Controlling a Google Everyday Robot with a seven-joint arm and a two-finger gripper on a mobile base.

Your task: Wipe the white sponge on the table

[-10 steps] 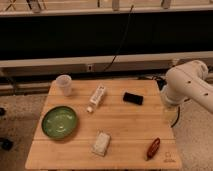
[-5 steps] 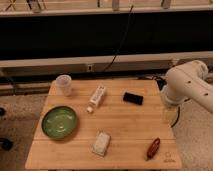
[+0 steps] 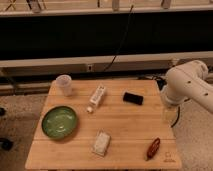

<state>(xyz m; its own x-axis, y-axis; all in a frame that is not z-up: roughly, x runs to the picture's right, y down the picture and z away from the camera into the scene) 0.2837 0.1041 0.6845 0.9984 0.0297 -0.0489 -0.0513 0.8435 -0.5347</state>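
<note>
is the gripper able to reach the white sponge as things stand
Likely yes: the gripper hangs open at the table edge, and only bare wood lies between it and the white sponge.

1. Cut off at the picture's right side: the white arm (image 3: 189,86), base out of sight.
2. Hanging at the right edge of the table (image 3: 125,125), toward the far right corner: the gripper (image 3: 169,114), a pale blur, jaws spread wide.
3. Too small to read: the dark logo (image 3: 169,161) at the near right corner.
4. Unreadable: print on the slim white bottle (image 3: 98,95) near the far edge.
5. Too blurred to name: the reddish-brown object (image 3: 153,148) by the near right corner.
6. Smeared: surface of the white sponge (image 3: 101,143) near the near edge.
</note>
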